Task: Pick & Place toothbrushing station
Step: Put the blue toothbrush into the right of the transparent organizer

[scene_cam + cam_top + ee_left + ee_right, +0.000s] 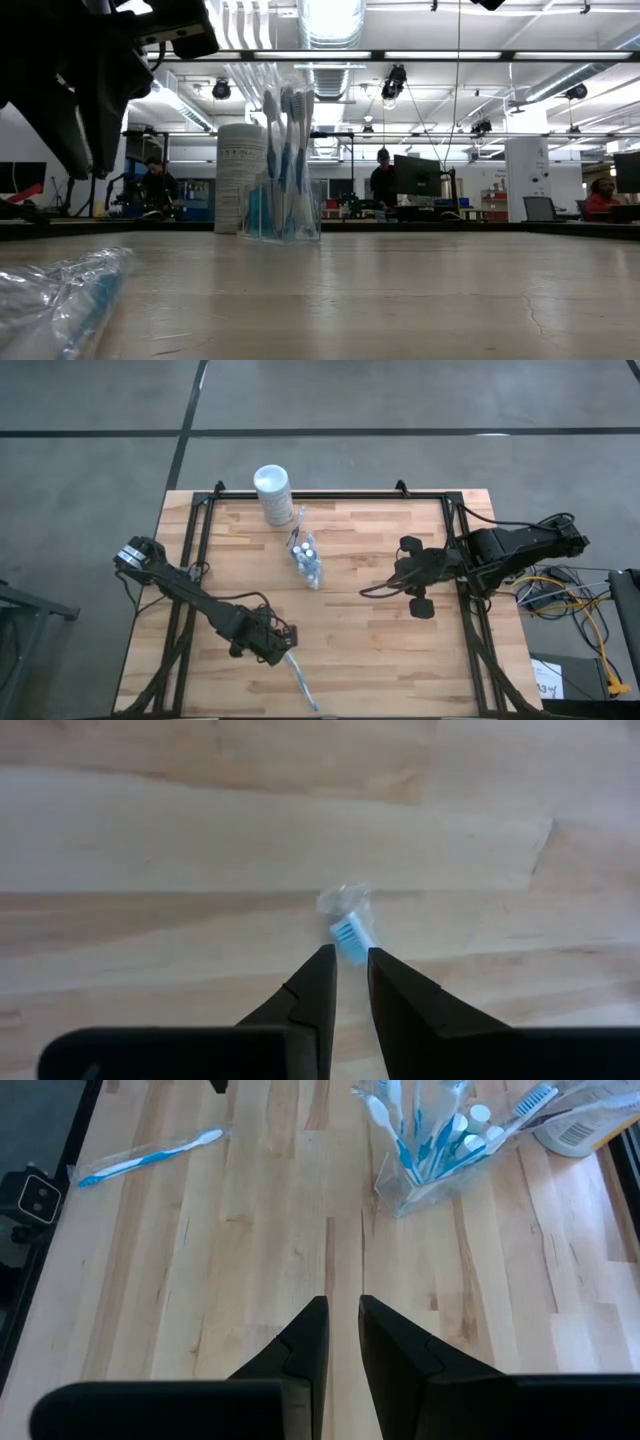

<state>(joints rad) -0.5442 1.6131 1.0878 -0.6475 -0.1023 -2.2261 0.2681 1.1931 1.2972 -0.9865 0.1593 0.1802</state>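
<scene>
A: Item one, surroundings?
B: White cylinder (273, 493) with a round lid, at the table's (380, 650) far edge, well beyond both grippers. One wrapped blue-and-white toothbrush (300, 678) lies flat on the wood at the near edge, running out from the left gripper (285, 647); in the left wrist view its blue bristle head (350, 934) shows just past the fingertips (325, 958). In the low view the clear wrapper (60, 290) fills the near left corner.

A: Anything in the way?
B: Bare wood between the right gripper (408, 584) and the station. The cylinder stands just behind the station, with a little bare wood between them.

A: Item two, the station?
B: Small clear plastic holder (307, 560), hard to make out against the wood, packed with upright blue-and-white toothbrushes. It sits mid-table toward the far side, well to the left of the right gripper and well beyond the left one. In the right wrist view (425, 1155) it lies ahead of the fingers and off to one side.

A: Grippers?
B: Left: fingers nearly together, a narrow gap, low over the wrapped toothbrush; whether they pinch it I cannot tell. Right: fingers close together with a slim gap, nothing between them, over bare wood.
</scene>
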